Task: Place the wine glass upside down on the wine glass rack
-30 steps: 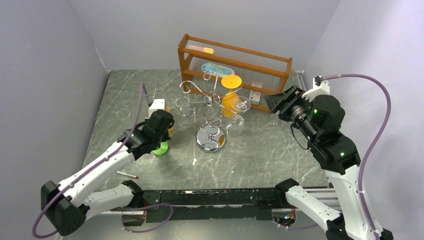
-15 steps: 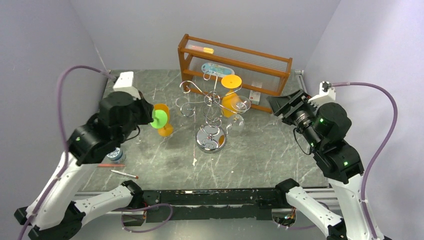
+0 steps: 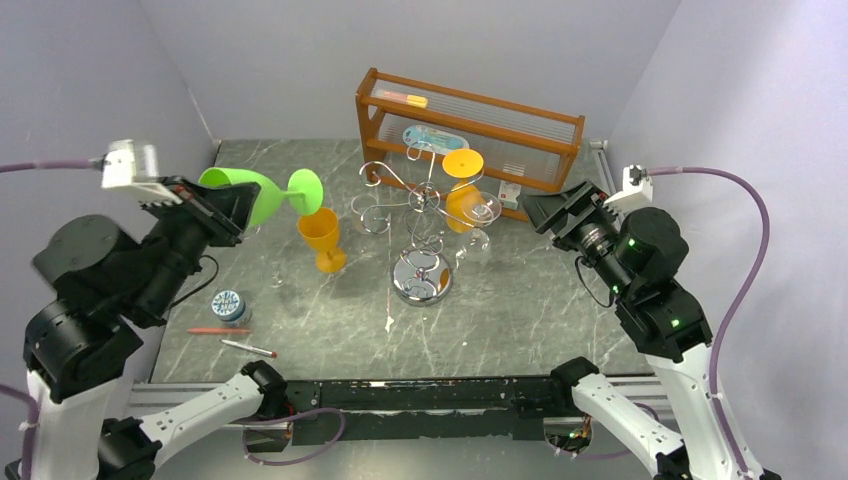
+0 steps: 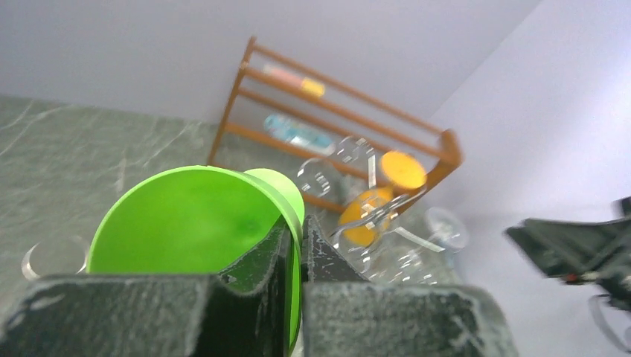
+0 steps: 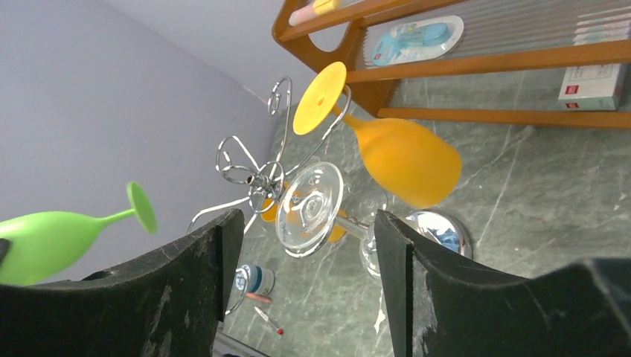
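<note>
Half done at most: mid-tabletop (image 3: 520,300), the wine glass rack (image 3: 424,240) holds an orange glass (image 3: 460,205). The green wine glass (image 3: 245,190), sideways above the left edge, sits clamped in the left gripper (image 3: 228,207), unhung. The right gripper (image 5: 306,219) gapes, empty.

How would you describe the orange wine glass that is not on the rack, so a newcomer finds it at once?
Start at the silver wire rack mid-table. Left of it, an orange wine glass stands upright on the tabletop; its orange twin hangs upside down on the rack.
</note>
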### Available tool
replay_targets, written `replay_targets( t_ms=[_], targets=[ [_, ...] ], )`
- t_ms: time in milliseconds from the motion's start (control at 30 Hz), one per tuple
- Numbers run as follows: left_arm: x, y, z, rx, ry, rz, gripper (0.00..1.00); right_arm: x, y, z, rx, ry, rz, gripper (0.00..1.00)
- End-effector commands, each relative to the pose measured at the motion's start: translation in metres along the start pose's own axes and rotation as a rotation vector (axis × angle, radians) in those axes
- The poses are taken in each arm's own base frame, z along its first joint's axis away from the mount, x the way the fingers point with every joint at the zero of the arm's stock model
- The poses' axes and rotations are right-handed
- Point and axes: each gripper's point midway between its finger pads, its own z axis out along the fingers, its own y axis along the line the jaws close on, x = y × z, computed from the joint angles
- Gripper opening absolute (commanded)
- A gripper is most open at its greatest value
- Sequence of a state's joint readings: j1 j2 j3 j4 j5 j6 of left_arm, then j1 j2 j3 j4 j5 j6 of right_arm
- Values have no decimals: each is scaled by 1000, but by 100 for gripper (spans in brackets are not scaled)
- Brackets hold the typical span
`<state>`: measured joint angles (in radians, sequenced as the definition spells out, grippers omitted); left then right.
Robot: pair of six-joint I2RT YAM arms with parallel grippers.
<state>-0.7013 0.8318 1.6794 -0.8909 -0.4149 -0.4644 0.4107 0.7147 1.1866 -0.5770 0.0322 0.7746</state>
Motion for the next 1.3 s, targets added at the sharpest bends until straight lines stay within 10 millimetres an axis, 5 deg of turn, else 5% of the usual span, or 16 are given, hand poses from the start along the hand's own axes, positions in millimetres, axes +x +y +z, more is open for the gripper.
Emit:
replay_targets(
  t_ms=[0,200,433,833,1033,1267],
  targets=[
    [-55,-36,-15,192,-213,-145,5,-4,9,4,-47,-17,14,69],
    [-78,-85,-12,439,-319,-276,5,-7,32,9,-157,-26,73,73],
    [-69,-157,3,812,-284,-393,5,-13,76,5,-396,-35,85,75],
    [-65,-190,38,969,-380,-661,5,-20,109,-34,-737,-160,113,75],
    [-44,-238,39,968,-368,-702,5,-42,116,-41,-772,-264,159,75],
    [-27,-263,41,979,-384,-776,5,-80,119,-57,-797,-431,269,75]
  ],
)
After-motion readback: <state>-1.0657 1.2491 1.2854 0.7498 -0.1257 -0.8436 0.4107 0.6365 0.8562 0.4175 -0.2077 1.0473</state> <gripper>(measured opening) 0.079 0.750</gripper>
